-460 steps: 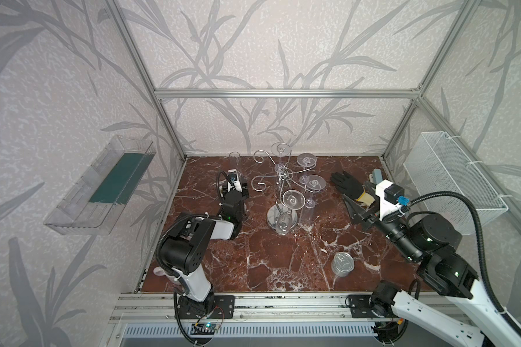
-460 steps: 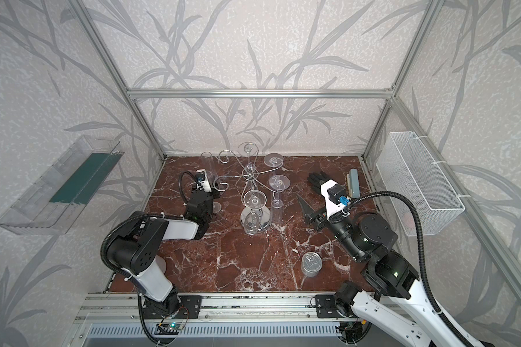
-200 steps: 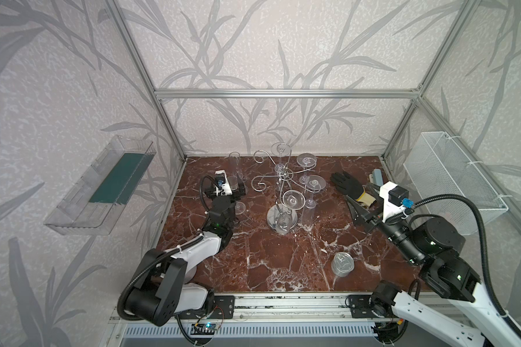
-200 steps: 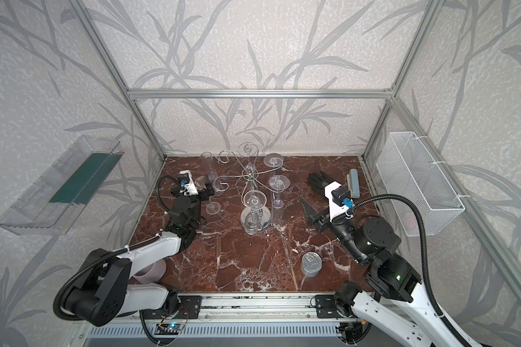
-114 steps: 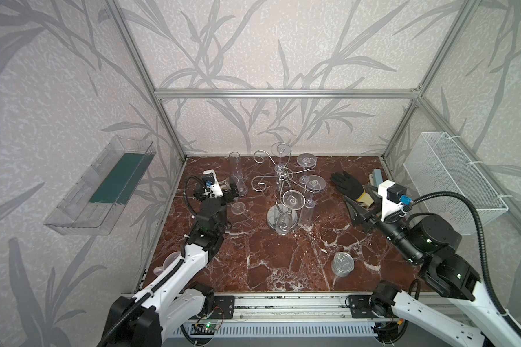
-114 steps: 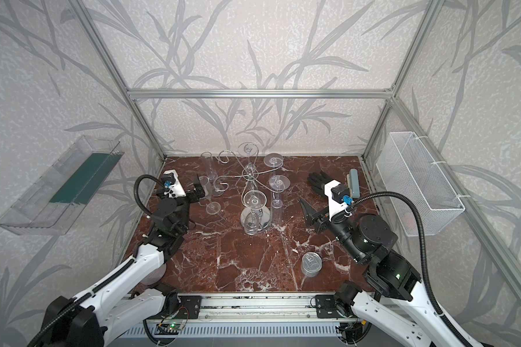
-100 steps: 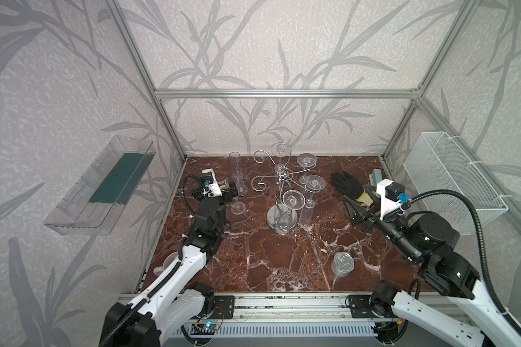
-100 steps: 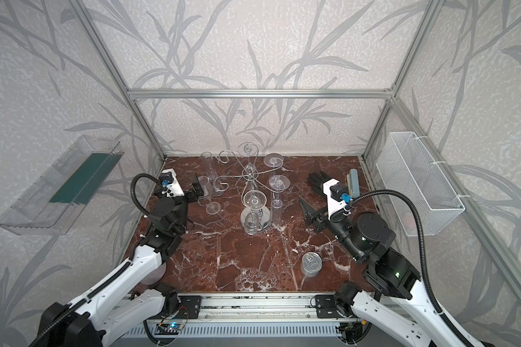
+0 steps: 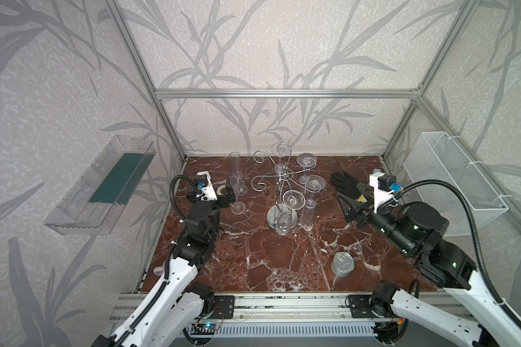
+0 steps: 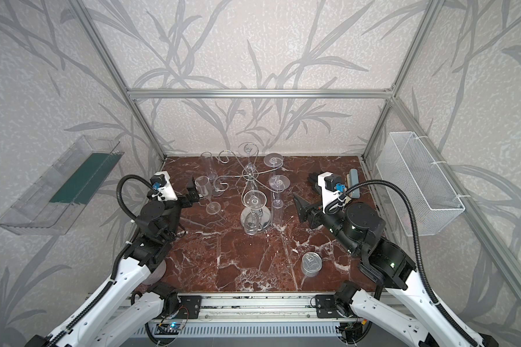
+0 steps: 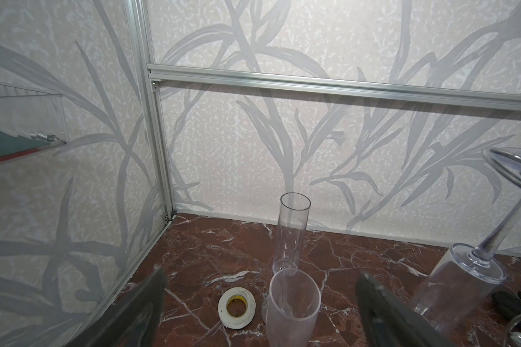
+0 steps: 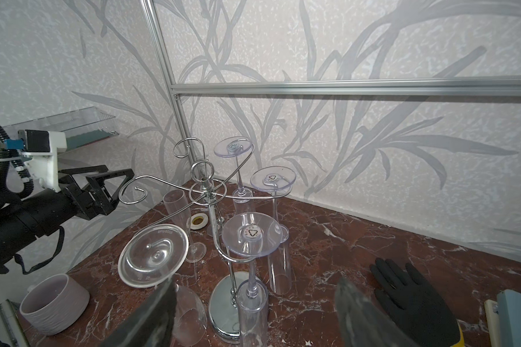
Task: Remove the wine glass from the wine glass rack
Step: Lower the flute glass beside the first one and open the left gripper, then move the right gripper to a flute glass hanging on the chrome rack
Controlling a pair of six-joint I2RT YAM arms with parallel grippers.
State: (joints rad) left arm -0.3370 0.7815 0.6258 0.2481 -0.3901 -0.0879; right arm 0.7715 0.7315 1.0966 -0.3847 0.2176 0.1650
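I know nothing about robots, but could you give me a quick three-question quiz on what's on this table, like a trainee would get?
1. True or false: the tin can stands apart from the rack.
2. How many glasses hang upside down on the rack? A) two B) four C) six
3. Which is nearer the black glove: the left gripper or the right gripper?

Key
1: true
2: B
3: right gripper
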